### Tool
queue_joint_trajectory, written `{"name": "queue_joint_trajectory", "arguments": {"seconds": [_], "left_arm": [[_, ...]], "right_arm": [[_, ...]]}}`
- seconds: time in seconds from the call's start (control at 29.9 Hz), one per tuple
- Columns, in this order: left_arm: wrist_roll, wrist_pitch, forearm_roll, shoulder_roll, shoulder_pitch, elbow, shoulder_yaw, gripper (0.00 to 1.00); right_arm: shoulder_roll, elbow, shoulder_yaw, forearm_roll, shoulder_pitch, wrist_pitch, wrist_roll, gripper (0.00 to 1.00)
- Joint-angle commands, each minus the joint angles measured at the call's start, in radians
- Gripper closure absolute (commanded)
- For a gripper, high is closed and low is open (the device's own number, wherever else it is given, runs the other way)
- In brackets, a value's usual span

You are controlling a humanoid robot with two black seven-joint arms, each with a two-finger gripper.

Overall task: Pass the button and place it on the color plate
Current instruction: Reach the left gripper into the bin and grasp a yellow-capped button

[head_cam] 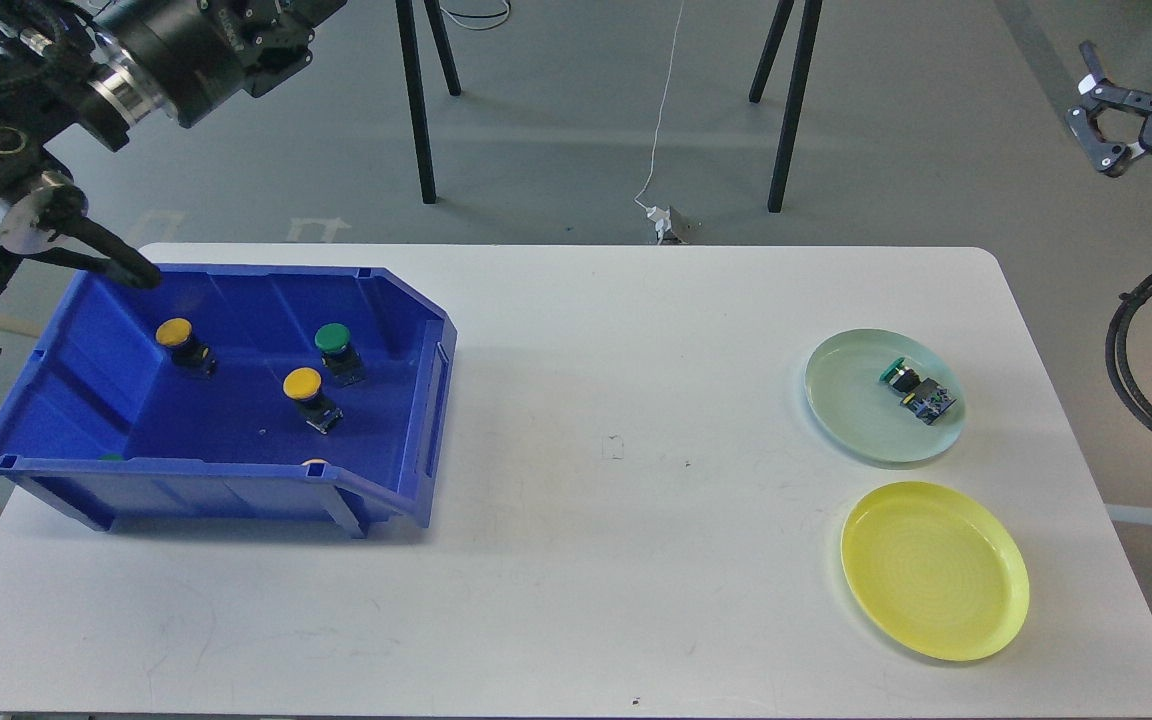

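Note:
A green button (914, 391) lies on its side on the pale green plate (851, 400) at the right. The yellow plate (934, 570) in front of it is bare. In the blue bin (236, 478) at the left lie two yellow buttons (176, 340) (306, 392) and a green button (336, 347). My right gripper (1086, 105) is open and empty, high off the table's right edge, far from the plates. My left gripper (281, 25) is high at the top left beyond the bin, with its fingers cut off by the frame edge.
Small green (111, 457) and pale (314, 462) bits peek over the bin's front wall. The white table (616, 520) spans between the bin and the plates. Black stand legs (416, 100) and a white cable stand on the floor behind the table.

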Motion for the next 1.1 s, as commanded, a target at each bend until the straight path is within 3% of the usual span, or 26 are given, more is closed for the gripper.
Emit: {"name": "queue_joint_trajectory", "arguments": {"seconds": [0.0, 0.17, 0.3, 0.47, 0.84, 1.07], "left_arm": [[-0.001, 0.001, 0.317, 0.073, 0.043, -0.126, 0.023, 0.02], [-0.005, 0.001, 0.659, 0.087, 0.049, -0.156, 0.094, 0.06], [-0.036, 0.001, 0.875, 0.087, 0.041, -0.145, 0.218, 0.20], [-0.039, 0.005, 1.070, 0.077, 0.043, -0.073, 0.315, 0.21], [-0.067, 0.028, 1.103, 0.028, 0.048, 0.079, 0.473, 0.21], [-0.070, 0.050, 1.094, -0.054, 0.048, 0.205, 0.479, 0.21]], "right_arm": [[0.036, -0.004, 0.002, 0.008, 0.001, 0.000, 0.003, 0.04], [0.059, -0.004, 0.001, 0.008, -0.013, 0.000, 0.003, 0.04], [0.054, -0.004, 0.002, 0.008, -0.026, 0.000, 0.003, 0.04], [0.054, -0.002, -0.005, 0.008, -0.034, 0.000, 0.003, 0.04], [0.060, 0.001, -0.008, 0.008, -0.042, 0.000, 0.003, 0.04], [0.067, -0.001, -0.010, 0.008, -0.043, 0.000, 0.003, 0.04]]}}
